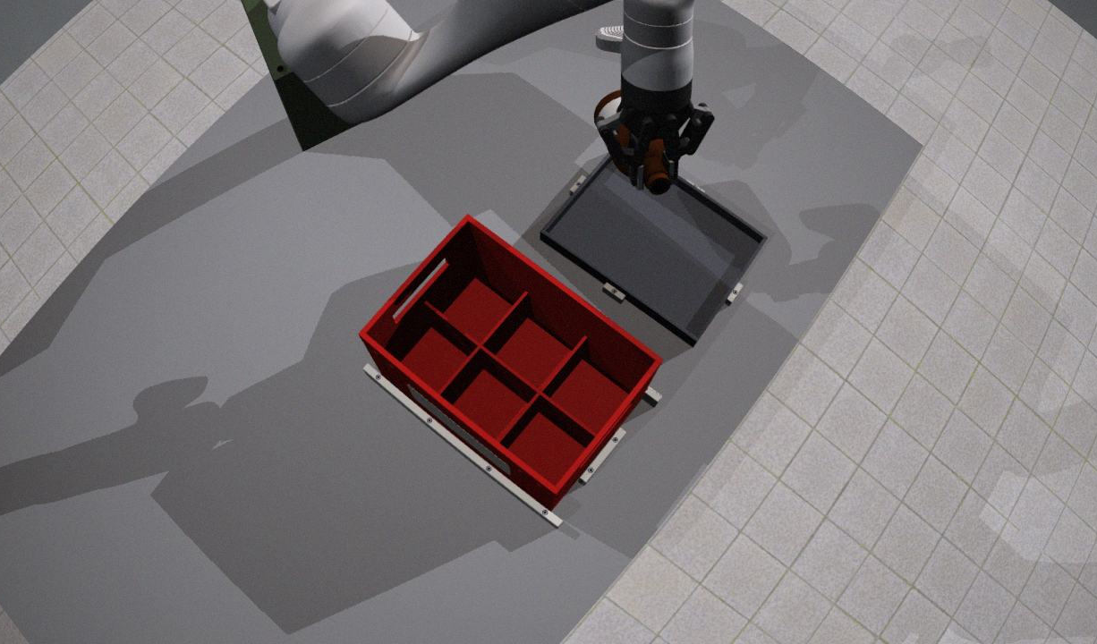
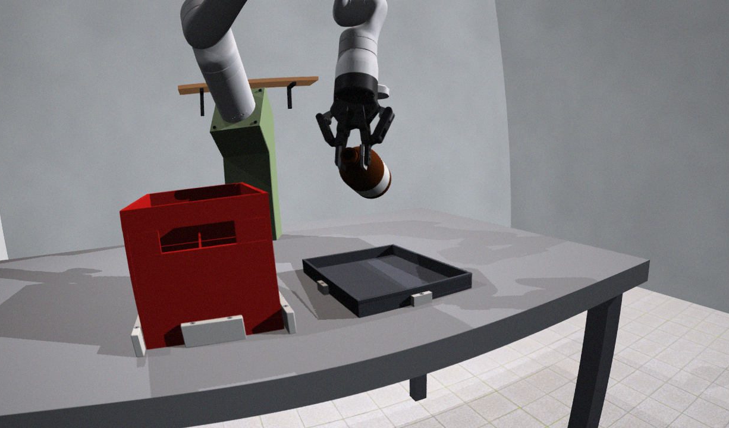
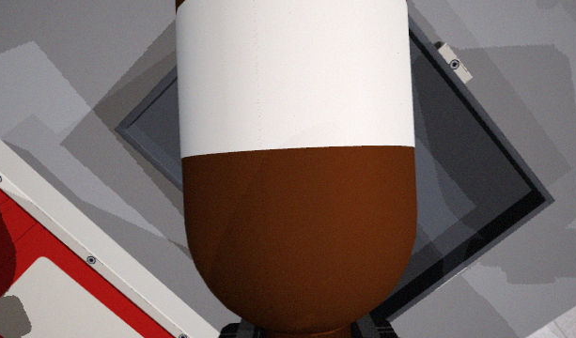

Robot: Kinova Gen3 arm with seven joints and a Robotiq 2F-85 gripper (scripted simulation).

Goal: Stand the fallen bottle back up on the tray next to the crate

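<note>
A brown bottle (image 1: 657, 180) (image 2: 376, 170) (image 3: 297, 211) with a white label hangs tilted in the air, its neck between the fingers and its base lower and farther back in the exterior view. My gripper (image 1: 655, 169) (image 2: 351, 161) (image 3: 306, 330) is shut on the bottle's neck, well above the table. The dark tray (image 1: 640, 248) (image 2: 351, 274) (image 3: 485, 141) lies flat below, with nothing on its visible floor. The red crate (image 1: 536, 292) (image 2: 207, 287) (image 3: 29, 235) stands beside the tray; its six compartments are empty. In the wrist view the bottle hides much of the tray.
Pale blocks (image 1: 614, 291) (image 2: 421, 298) (image 3: 454, 63) sit against the tray's sides. Long pale strips (image 1: 464, 448) and a block (image 2: 212, 330) flank the crate. The green arm pedestal (image 2: 250, 170) and a wooden shelf (image 2: 282, 82) are behind. The table's front edge (image 2: 303, 386) curves past both.
</note>
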